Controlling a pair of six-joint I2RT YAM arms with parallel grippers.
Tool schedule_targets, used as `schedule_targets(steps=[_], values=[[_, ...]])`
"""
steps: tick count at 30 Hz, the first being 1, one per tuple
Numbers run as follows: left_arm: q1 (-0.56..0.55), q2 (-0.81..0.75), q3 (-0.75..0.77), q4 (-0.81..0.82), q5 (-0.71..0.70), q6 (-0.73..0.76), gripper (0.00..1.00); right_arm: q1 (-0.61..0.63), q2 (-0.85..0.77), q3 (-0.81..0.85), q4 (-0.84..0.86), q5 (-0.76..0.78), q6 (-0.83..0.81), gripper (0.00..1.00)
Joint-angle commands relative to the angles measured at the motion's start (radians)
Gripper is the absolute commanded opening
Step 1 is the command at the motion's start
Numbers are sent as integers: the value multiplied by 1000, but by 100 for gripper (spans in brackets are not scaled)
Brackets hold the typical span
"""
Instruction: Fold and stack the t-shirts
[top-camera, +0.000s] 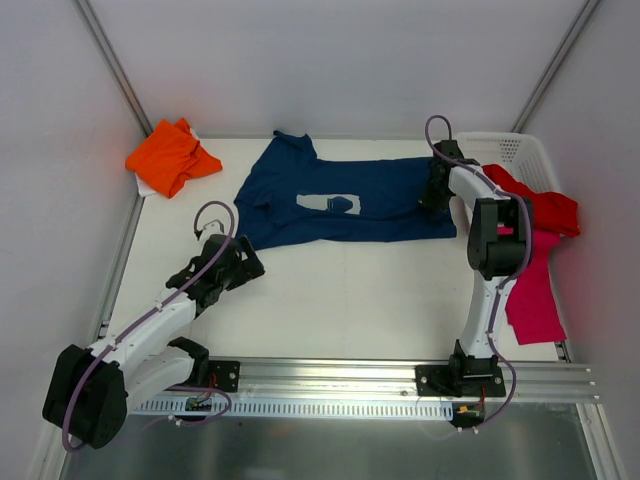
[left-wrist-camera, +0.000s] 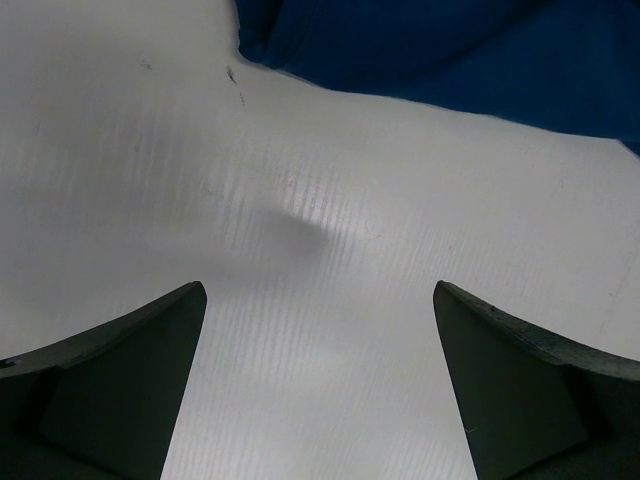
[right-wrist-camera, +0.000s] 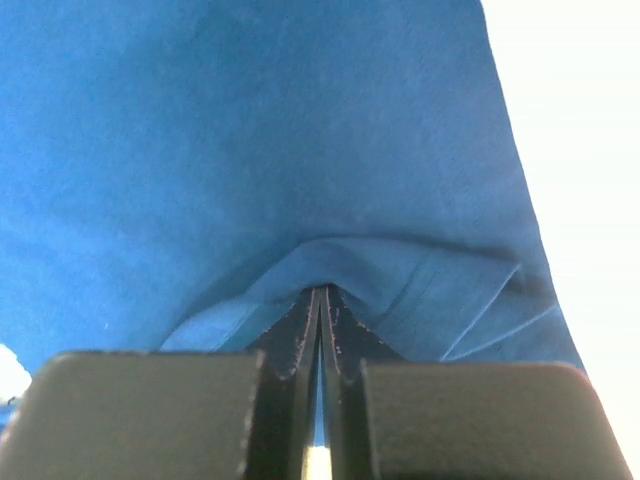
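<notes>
Navy t-shirt (top-camera: 340, 205) lies spread flat across the far half of the desk (top-camera: 330, 300). Right claw (top-camera: 437, 195) is clamped on its right edge; left claw (top-camera: 240, 265) gapes wide above bare desk just beside it.

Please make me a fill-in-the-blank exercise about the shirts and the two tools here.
The right tool is shut on the printed shirt, whose colour is ____.
The left tool hangs over bare table with its jaws ____.
The orange shirt lies bunched in the far ____ corner.
The red shirt and pink shirt drape over the white ____.
Missing words: blue; open; left; basket.
</notes>
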Motion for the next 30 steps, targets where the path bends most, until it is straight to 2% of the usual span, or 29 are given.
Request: schedule_targets(steps=[1, 7, 13, 15, 16, 19, 21, 24, 27, 28, 30], values=[[-8, 13, 18, 30, -29, 3, 99, -17, 27, 58, -5, -12, -2, 0], [-8, 39, 19, 38, -37, 11, 99, -43, 117, 181, -30, -32, 8, 1], [-8, 48, 19, 36, -43, 17, 99, -69, 220, 418, -100, -32, 17, 2], [-8, 48, 18, 36, -46, 17, 99, -73, 252, 512, -123, -35, 17, 14], [-10, 48, 16, 36, -46, 16, 99, -76, 259, 537, -127, -43, 16, 37], [-8, 56, 16, 36, -48, 14, 99, -75, 251, 609, -127, -41, 16, 82], [-8, 60, 19, 38, -46, 9, 99, -75, 225, 636, -127, -35, 14, 88], [-10, 71, 30, 38, -57, 19, 99, -60, 115, 589, -107, -35, 1, 89], [-8, 82, 60, 36, -94, 52, 99, -12, -34, 338, 5, -14, -13, 89], [-5, 87, 73, 38, -101, 78, 99, 2, -139, 187, 43, -7, -16, 90], [22, 120, 129, 41, -103, 115, 99, 38, -221, 68, 142, -17, -19, 90]])
